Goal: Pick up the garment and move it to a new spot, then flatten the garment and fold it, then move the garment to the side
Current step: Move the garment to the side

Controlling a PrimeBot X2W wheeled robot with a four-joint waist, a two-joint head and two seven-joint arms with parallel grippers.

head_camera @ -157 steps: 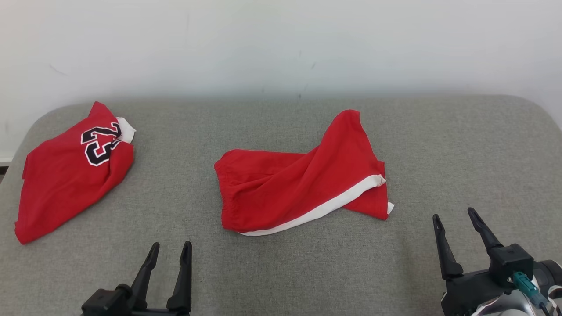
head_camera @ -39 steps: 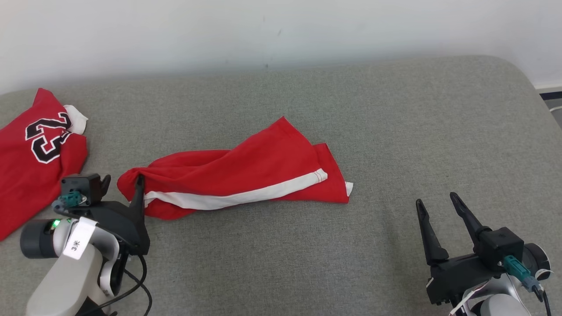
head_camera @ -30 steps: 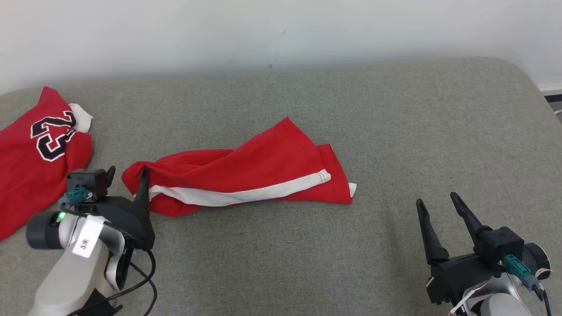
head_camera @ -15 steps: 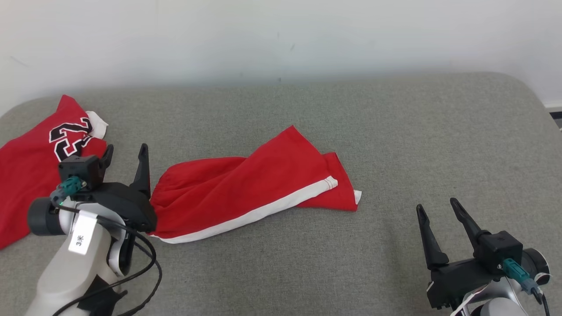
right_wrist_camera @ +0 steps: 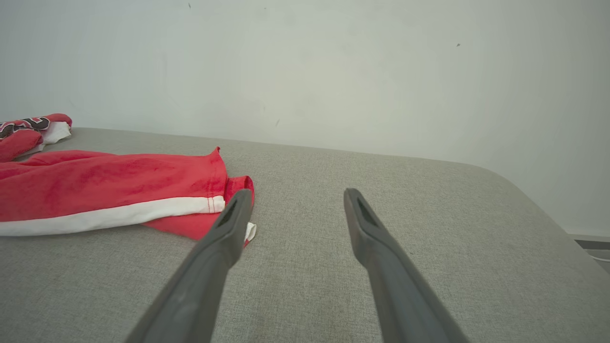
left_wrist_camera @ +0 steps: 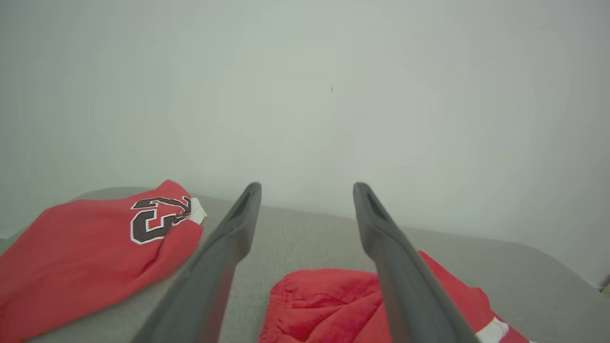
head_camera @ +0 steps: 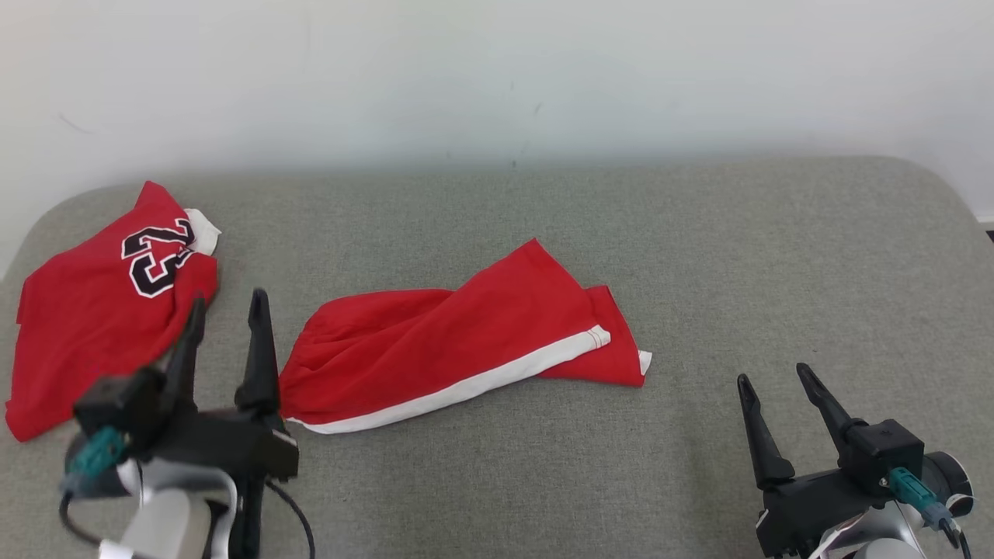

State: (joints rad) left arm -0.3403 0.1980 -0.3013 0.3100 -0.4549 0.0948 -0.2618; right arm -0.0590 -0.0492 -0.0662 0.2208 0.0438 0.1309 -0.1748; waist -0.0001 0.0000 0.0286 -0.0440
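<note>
The garment, red shorts (head_camera: 450, 349) with a white side stripe, lies crumpled and twisted in the middle of the grey cushion (head_camera: 699, 256). Its waistband end points left and its leg ends point right. My left gripper (head_camera: 227, 299) hovers open just left of the waistband, with nothing between its fingers. In the left wrist view the left gripper (left_wrist_camera: 307, 186) points at the wall and the shorts (left_wrist_camera: 324, 305) lie below its right finger. My right gripper (head_camera: 774, 375) stands open and empty at the lower right, apart from the shorts. In the right wrist view the right gripper (right_wrist_camera: 299, 193) has the shorts (right_wrist_camera: 109, 190) to its left.
A red jersey (head_camera: 101, 326) with a black number lies at the cushion's far left, close to my left gripper; it also shows as the jersey (left_wrist_camera: 86, 252) and the jersey (right_wrist_camera: 24, 131). A pale wall (head_camera: 497, 78) stands behind the cushion. Bare grey cushion stretches to the right.
My left gripper has drawn back from the shorts' waistband end toward the near edge, still open. The waistband end has spread out on the cushion. The head camera has shifted; the right arm is still.
</note>
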